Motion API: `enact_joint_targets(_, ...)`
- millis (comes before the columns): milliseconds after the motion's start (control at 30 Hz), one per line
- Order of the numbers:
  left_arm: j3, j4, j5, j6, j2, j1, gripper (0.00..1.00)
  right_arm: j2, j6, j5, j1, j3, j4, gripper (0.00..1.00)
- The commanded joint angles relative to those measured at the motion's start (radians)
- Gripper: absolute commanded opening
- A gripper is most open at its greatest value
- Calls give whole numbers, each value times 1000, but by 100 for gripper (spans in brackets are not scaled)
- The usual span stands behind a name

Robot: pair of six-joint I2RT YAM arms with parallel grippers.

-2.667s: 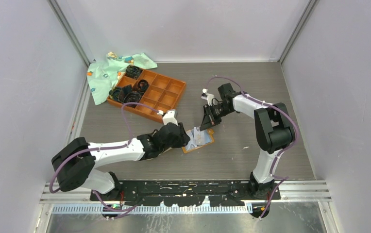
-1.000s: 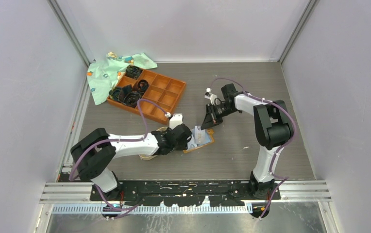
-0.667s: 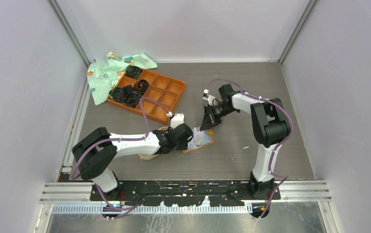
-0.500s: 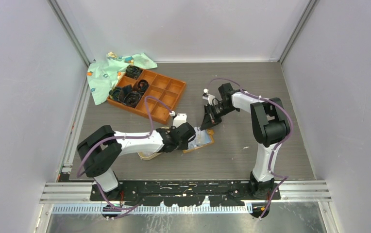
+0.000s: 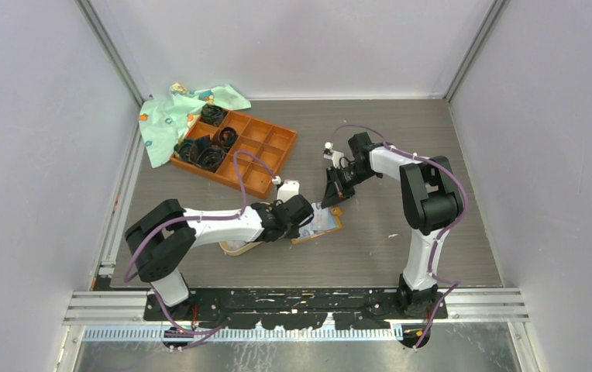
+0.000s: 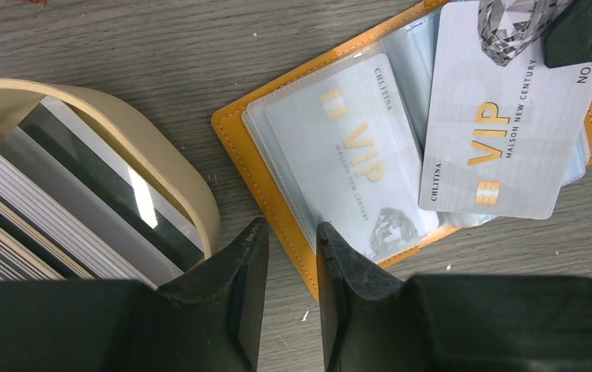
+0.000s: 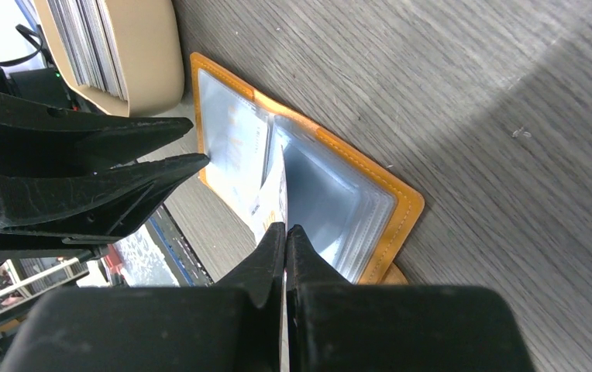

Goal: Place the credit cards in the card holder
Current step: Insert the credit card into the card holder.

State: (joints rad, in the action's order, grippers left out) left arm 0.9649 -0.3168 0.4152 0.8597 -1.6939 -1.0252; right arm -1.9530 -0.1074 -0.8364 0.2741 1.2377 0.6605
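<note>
Pinching a card (image 6: 502,147) above the open holder (image 6: 242,155) at mid-frame, the right gripper (image 7: 285,229) is clamped; left gripper (image 6: 289,232) hovers narrowly parted at the holder's lower-left edge.

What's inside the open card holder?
One VIP card in the card holder's left sleeve. A second VIP card, pinched by the right gripper, covers the right sleeves; their contents are hidden.
</note>
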Motion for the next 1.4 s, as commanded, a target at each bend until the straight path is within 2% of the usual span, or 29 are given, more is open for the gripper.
enact_joint_targets(0,20,-51,32,-20,-12,8,30,65,-17,37,7,3,-30,1)
enact_joint_targets(567,43,-52,13,-36,-37,10,30,47,-11,55,47,2,-46,1)
enact_joint_targets(900,51,-49,-4,-53,-40,16,30,-14,-27,70,75,51,27,1)
enact_joint_targets(1367,68,-46,-24,-68,-54,22,30,-80,46,141,76,95,65,1)
